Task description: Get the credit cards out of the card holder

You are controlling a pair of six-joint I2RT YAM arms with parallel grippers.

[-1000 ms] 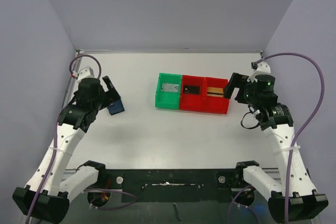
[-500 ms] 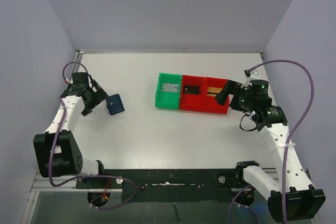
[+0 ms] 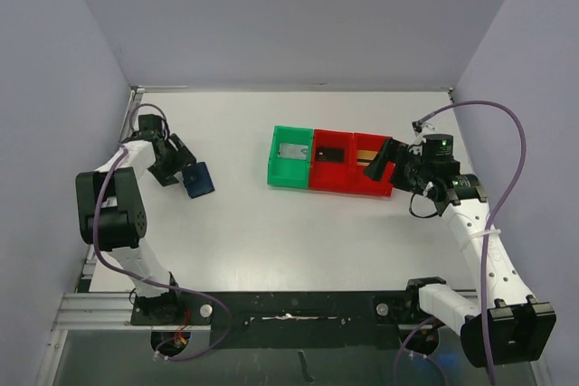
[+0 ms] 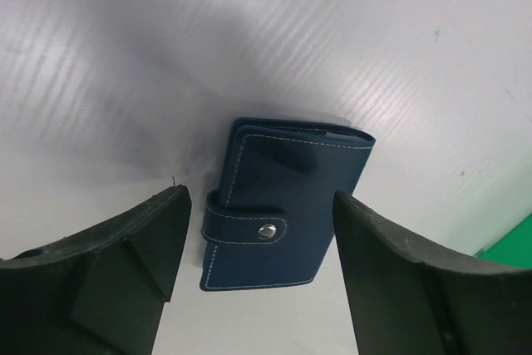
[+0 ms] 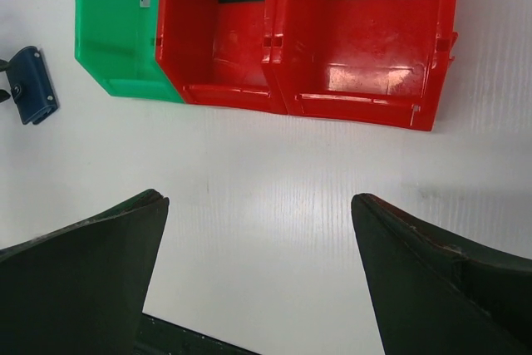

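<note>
Card holder (image 4: 283, 214) first: the navy wallet lies flat and closed on the white table (image 3: 235, 223), far out on the left side and well apart from the trays. Its short tab wraps round from one long edge onto the upper face and is fastened there by a metal snap. Seen from the left wrist, its long axis runs away from the fingers, leaning slightly, with the tab edge on the left and the plain edge on the right. From above it sits askew to the table edges. The left gripper (image 3: 184, 166) is just beside it, its fingers spread wider than the wallet and gripping nothing; the wallet lies just beyond the fingertips with a gap on the left side only. The credit cards are out in a row of three joined trays near the table's middle: the silver-grey card (image 3: 291, 151) in the green tray (image 3: 274, 169), the black card (image 3: 329, 154) in the middle red tray (image 3: 331, 183), and the gold-orange card (image 3: 366, 158) with its dark stripe in the right red tray (image 3: 373, 191). Each lies flat on its tray floor. The right gripper (image 5: 258, 199) hangs at the right end of the row, fingers wide apart and empty, with bare table under them. Nothing stands between the wallet and the trays.
</note>
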